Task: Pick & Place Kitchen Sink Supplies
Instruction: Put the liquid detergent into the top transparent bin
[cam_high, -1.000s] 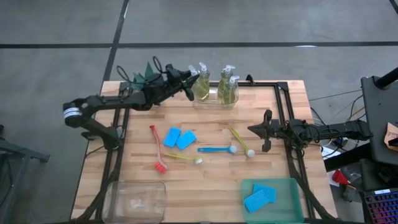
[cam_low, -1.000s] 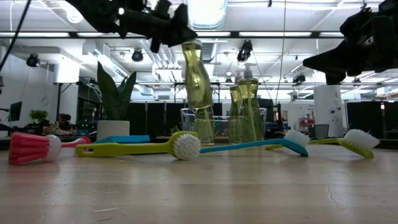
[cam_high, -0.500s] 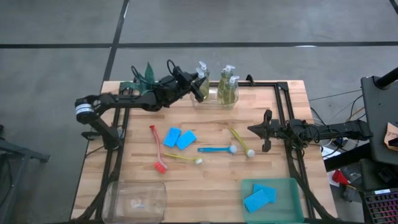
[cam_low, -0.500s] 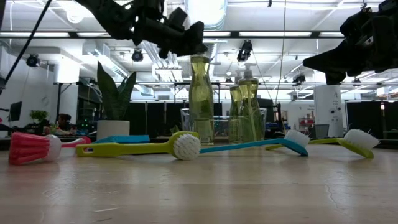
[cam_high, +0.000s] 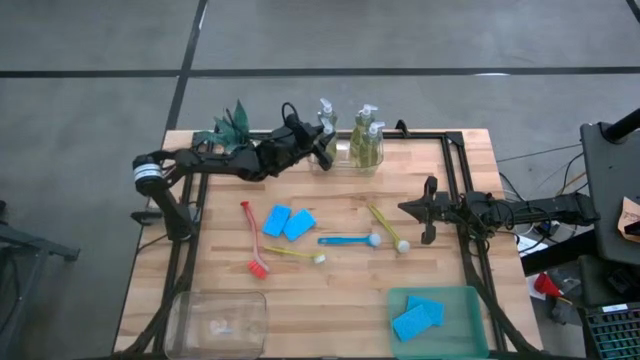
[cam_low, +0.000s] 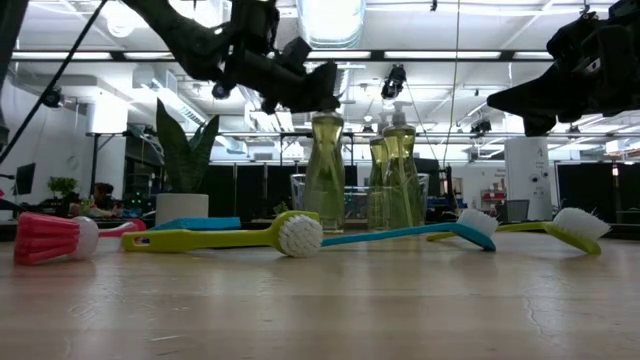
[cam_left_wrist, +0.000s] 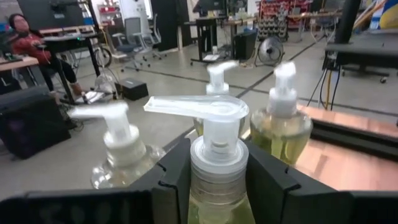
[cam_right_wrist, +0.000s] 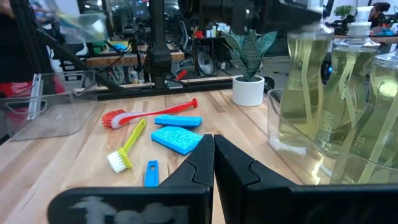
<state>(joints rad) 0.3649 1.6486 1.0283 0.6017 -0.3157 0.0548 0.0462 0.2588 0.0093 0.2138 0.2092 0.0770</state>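
Clear plastic under my left gripper (cam_left_wrist: 214, 177): its two dark fingers (cam_left_wrist: 171, 180) are pinching the neck of a small clear pump bottle of yellow-green soap (cam_left_wrist: 214, 186), just below the white pump head. In the high view that bottle (cam_high: 322, 140) sits at the far edge of the wooden table (cam_high: 330, 290), at the left end of a clear rectangular holder (cam_high: 345, 160) where three more soap bottles (cam_high: 366, 140) stand close together; in the low view the held bottle (cam_low: 323, 175) hangs upright with its base down at the holder, though I cannot tell whether it is resting or just clear. I judge it bottom-heavy with liquid, rigid at the neck but smooth and slippery on the body, so the collar under the pump is the right place to hold; the spout would probably flex or depress. My right gripper (cam_high: 428, 210) waits well above the right side of the table, fingers pressed together in its wrist view, holding nothing. Lying loose mid-table are a red long-handled dish brush (cam_high: 251, 240), two blue rectangular sponges (cam_high: 288, 221), a yellow brush (cam_high: 295, 254), a blue brush (cam_high: 348, 240) and another yellow one (cam_high: 388, 229); light, stiff things I'd take by the handle. Two more blue sponges (cam_high: 417, 316) already lie in the green tray (cam_high: 470, 330).
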